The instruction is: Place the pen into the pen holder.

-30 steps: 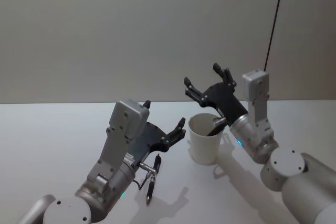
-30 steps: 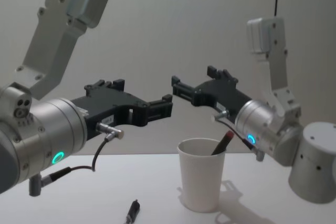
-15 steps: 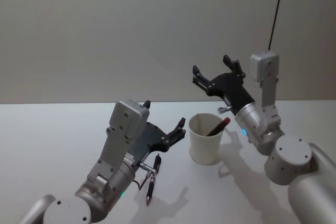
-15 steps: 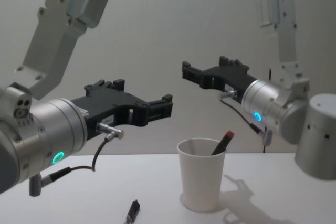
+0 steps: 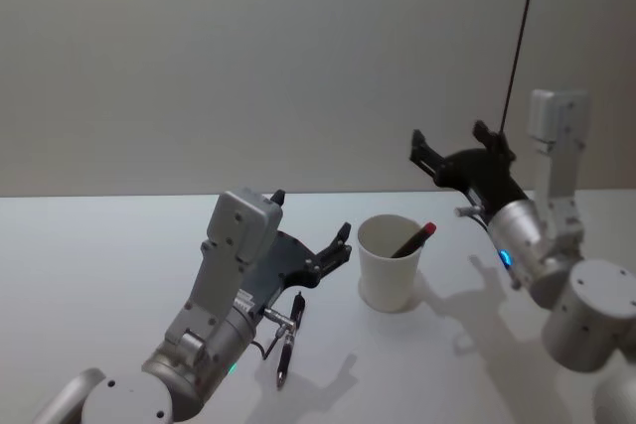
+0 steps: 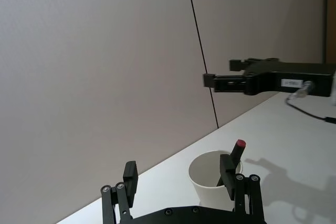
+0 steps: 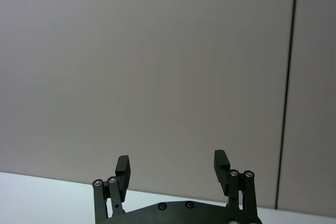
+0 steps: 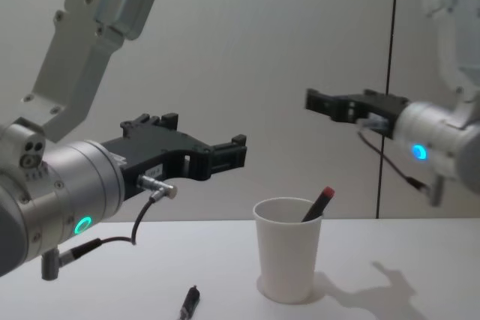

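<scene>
A red-ended pen (image 5: 414, 238) leans inside the white cup (image 5: 386, 280). A second pen (image 5: 288, 337) lies on the tabletop (image 5: 99, 245) close under the left tool (image 5: 312, 213), its length running away from the robot, with the cup to its right. Both tools are spread apart and empty. The right tool (image 5: 452, 141) hangs high, farther from this pen.

The left gripper (image 5: 311, 215) reaches forward, low down, its jaws wide apart. The right gripper (image 5: 449, 136) is up higher, jaws apart too.
</scene>
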